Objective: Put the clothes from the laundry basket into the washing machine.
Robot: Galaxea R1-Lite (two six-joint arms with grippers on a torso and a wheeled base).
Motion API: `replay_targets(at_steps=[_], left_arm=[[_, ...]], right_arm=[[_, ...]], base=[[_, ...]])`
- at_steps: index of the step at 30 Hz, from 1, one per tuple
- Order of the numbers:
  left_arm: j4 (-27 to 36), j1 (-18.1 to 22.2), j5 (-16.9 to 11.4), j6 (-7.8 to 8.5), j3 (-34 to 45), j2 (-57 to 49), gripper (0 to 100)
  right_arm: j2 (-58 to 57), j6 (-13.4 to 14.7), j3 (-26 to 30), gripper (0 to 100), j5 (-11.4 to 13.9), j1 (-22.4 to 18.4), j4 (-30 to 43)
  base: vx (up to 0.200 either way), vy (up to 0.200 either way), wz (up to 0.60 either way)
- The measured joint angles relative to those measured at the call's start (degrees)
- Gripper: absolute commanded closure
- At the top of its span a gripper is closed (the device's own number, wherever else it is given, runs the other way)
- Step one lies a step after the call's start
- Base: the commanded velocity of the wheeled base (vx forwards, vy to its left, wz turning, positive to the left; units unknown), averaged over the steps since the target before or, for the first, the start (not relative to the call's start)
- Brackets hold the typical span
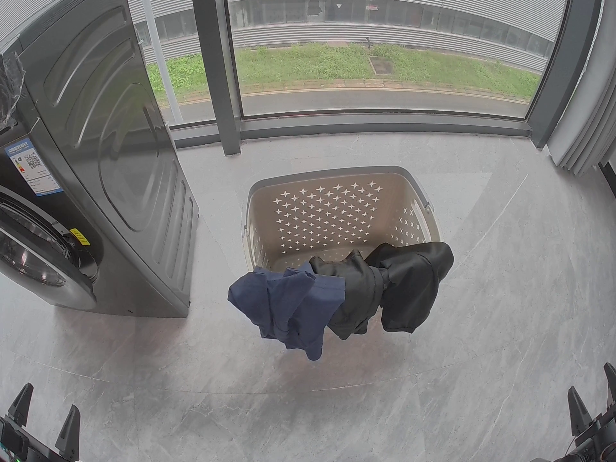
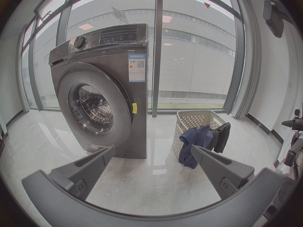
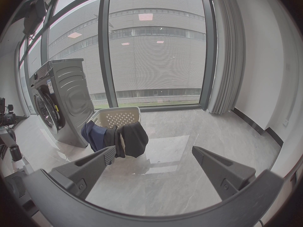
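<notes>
A beige laundry basket (image 1: 333,181) stands on the floor in the middle of the head view. Over its near rim hang a blue garment (image 1: 289,309) and two black garments (image 1: 410,277). The grey washing machine (image 1: 109,162) stands to the left with its round door (image 2: 91,107) facing the left wrist camera. My left gripper (image 1: 45,415) is open at the lower left, well short of the basket, with nothing in it. My right gripper (image 1: 593,393) is open at the lower right, also holding nothing. The basket (image 3: 118,117) and clothes (image 3: 132,139) show in the right wrist view.
Floor-to-ceiling windows (image 1: 385,40) with a dark pillar (image 1: 215,59) run behind the basket. A grey curtain (image 1: 590,123) hangs at the far right. Pale tiled floor (image 1: 359,393) lies open between the grippers and the basket. My other arm shows at the side of each wrist view.
</notes>
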Motion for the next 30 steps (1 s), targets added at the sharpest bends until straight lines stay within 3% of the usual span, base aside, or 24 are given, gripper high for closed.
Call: replay_targets(at_steps=[9, 12, 24, 30], left_arm=[[0.0, 0.0, 0.0, 0.01, 0.0, -0.02, 0], [0.0, 0.02, 0.01, 0.0, 0.0, -0.02, 0], [0.02, 0.0, 0.01, 0.01, 0.0, 0.0, 0], [0.0, 0.02, 0.0, 0.01, 0.0, 0.0, 0]], right_arm=[[0.0, 0.05, 0.0, 0, 0.0, 0.0, 0.0], [0.0, 0.07, 0.0, 0, 0.0, 0.07, 0.0], [0.02, 0.11, 0.0, 0, -0.01, 0.02, 0.0], [0.02, 0.09, 0.0, 0, -0.01, 0.07, -0.02]], base=[[0.2, 0.0, 0.0], [0.0, 0.0, 0.0], [0.0, -0.2, 0.0], [0.0, 0.0, 0.0]])
